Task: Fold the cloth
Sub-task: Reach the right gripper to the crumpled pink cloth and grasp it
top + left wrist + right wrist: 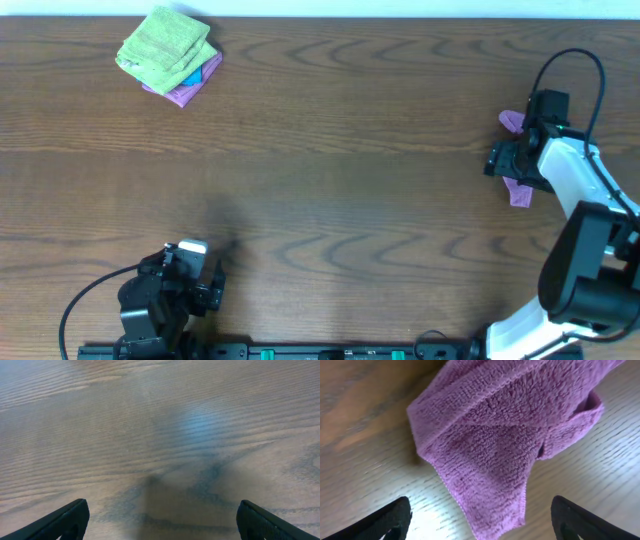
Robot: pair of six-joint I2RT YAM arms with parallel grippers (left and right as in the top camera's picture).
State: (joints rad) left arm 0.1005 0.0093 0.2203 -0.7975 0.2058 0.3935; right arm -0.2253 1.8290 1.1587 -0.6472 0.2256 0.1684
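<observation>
Loosely crumpled, the purple cloth lies below the right gripper, fingers spread

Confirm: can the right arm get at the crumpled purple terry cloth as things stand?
Probably yes. The right tool hangs just above the crumpled purple terry cloth, its fingers spread wide to either side, and nothing sits between tool and cloth. The cloth lies loose on the brown wooden table.
</observation>
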